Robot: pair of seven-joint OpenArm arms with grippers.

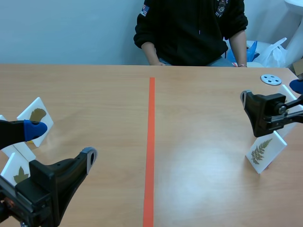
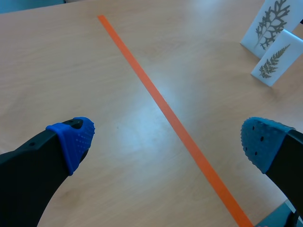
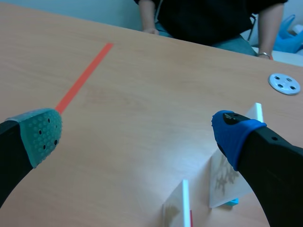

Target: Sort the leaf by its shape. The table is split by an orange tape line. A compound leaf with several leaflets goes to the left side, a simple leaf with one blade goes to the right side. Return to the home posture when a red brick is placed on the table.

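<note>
White cards, each bearing a pressed leaf, stand on both sides of the orange tape line (image 1: 150, 142). Left of the line, a card with a lobed single blade (image 1: 38, 115) and another single-blade card (image 1: 19, 174) stand beside my left arm. On the right stand a fern card (image 1: 265, 151) (image 2: 277, 59) and a branching-leaf card (image 2: 271, 23). My left gripper (image 2: 168, 137) hangs open over bare table at the tape, holding nothing. My right gripper (image 3: 137, 130) is open too, and two cards (image 3: 227, 175) stand just under its right finger.
A person in a dark hoodie (image 1: 189, 28) sits across the table, hands at its far edge. A grey disc with holes (image 1: 271, 79) (image 3: 284, 83) lies at the far right. A third white card (image 1: 19, 151) is partly hidden behind my left arm.
</note>
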